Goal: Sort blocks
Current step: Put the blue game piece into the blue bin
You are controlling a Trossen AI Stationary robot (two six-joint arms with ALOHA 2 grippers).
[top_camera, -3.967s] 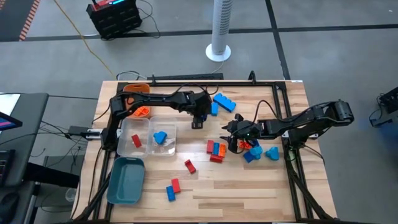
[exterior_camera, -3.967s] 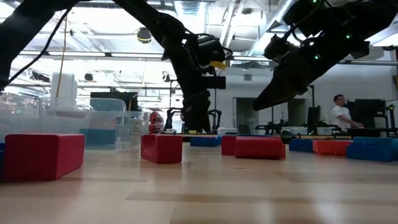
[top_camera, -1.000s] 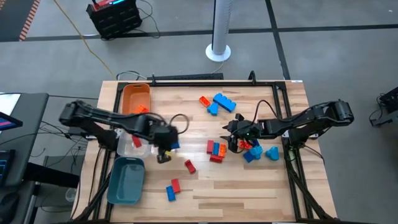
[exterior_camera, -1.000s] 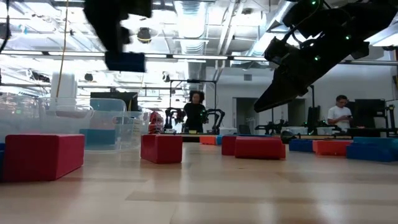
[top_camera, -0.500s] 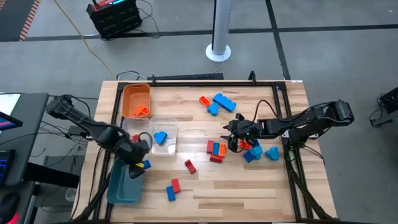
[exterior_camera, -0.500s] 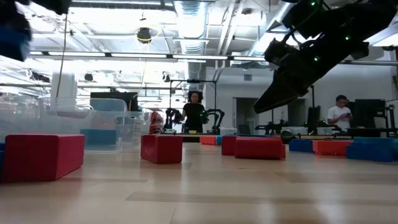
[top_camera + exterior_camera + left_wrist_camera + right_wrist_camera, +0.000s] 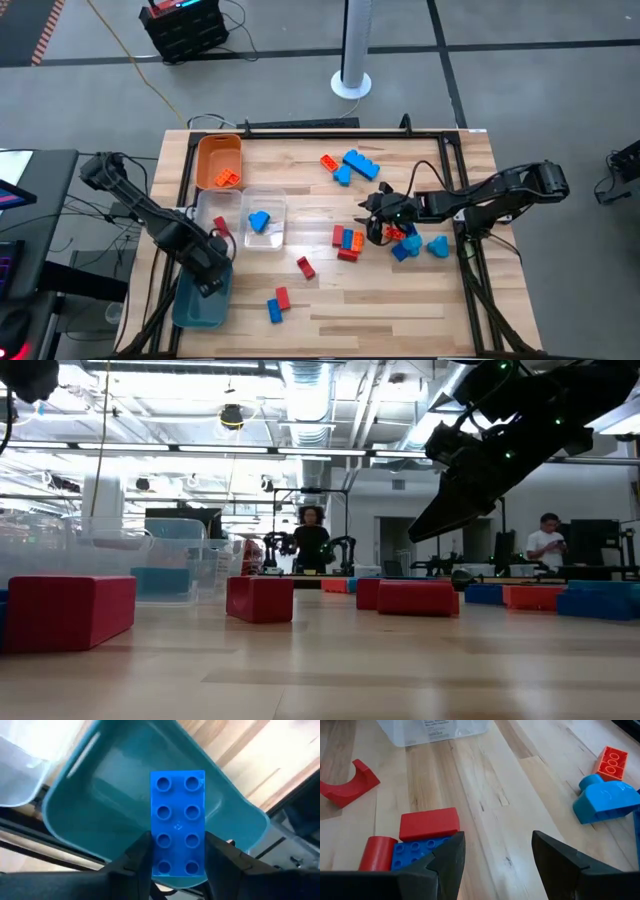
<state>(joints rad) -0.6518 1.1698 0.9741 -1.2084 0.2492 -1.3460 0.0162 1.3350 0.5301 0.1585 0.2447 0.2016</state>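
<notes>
So you had the left gripper (image 7: 177, 857) above the teal tray (image 7: 190, 300), its fingers clamped on the sides of a blue eight-stud brick (image 7: 177, 825). In the left wrist view that brick stood stud-side up over the tray's hollow, with the tray's rim curving around it; whether it touched the tray floor could not be told.

Your right gripper (image 7: 497, 852) hung far across the table from the teal tray, over the pile of blocks (image 7: 405, 240) at the opposite edge. Its jaws stood apart with nothing between them, only bare wood showing in the gap. Just beside one finger lay a flat red block (image 7: 429, 823), a blue studded block (image 7: 422, 852) and a red cylinder (image 7: 377, 852), all touching. A red arch piece (image 7: 350, 782) lay farther off.

Next to the teal tray stood the clear tray (image 7: 240, 212), holding a blue block (image 7: 258, 221) and a red one (image 7: 221, 226). Beyond that, the orange tray (image 7: 218, 150) held orange pieces (image 7: 227, 178). Near the teal tray, on the bare table (image 7: 380, 300), you had a red and a blue brick side by side (image 7: 277, 304), and one red brick (image 7: 305, 266) a little farther out. Well away from the tray, near the table's far edge, sat blue bricks (image 7: 358, 166) and an orange one (image 7: 328, 162).
</notes>
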